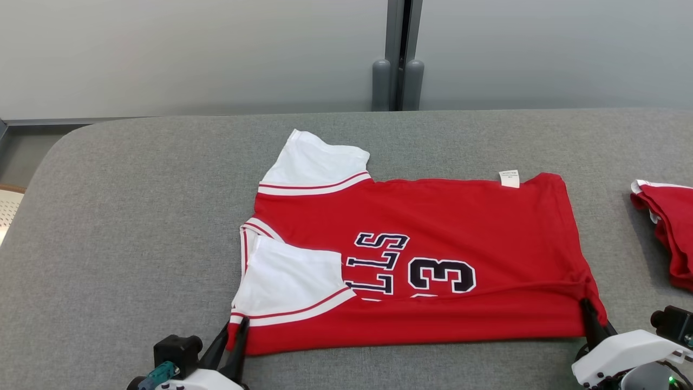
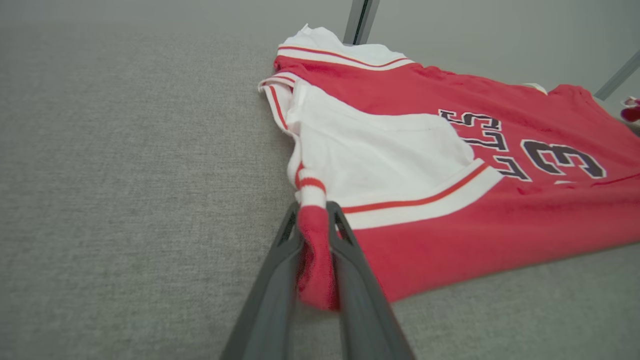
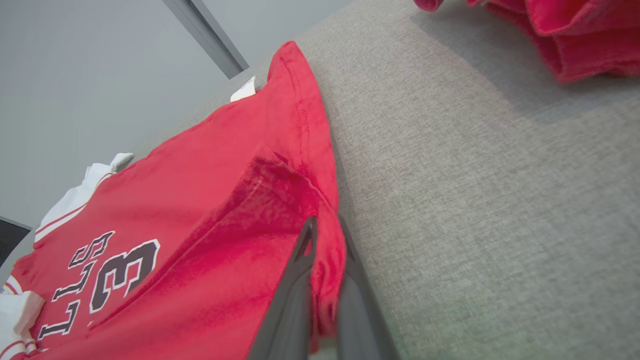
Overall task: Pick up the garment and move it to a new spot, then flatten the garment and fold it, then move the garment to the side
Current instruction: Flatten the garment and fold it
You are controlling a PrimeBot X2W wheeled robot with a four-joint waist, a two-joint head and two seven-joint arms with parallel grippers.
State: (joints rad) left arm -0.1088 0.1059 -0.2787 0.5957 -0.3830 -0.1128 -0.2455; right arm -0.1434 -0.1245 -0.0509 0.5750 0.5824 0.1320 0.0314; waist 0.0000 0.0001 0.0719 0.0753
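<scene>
The garment (image 1: 433, 233), a red jersey with white sleeves edged in red stripes, lies partly folded in the middle of the grey fabric tabletop (image 1: 135, 216). Dark white-outlined letters and a 3 run sideways across it, and a small white tag (image 1: 509, 178) sits at its far edge. The left pincer (image 1: 233, 336) pinches its near left corner. The right pincer (image 1: 590, 314) clamps the near right hem corner. Another red garment (image 1: 668, 227) lies at the right.

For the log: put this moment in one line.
left end effector: shut on jersey | right end effector: shut on jersey | jersey: partly folded on table
</scene>
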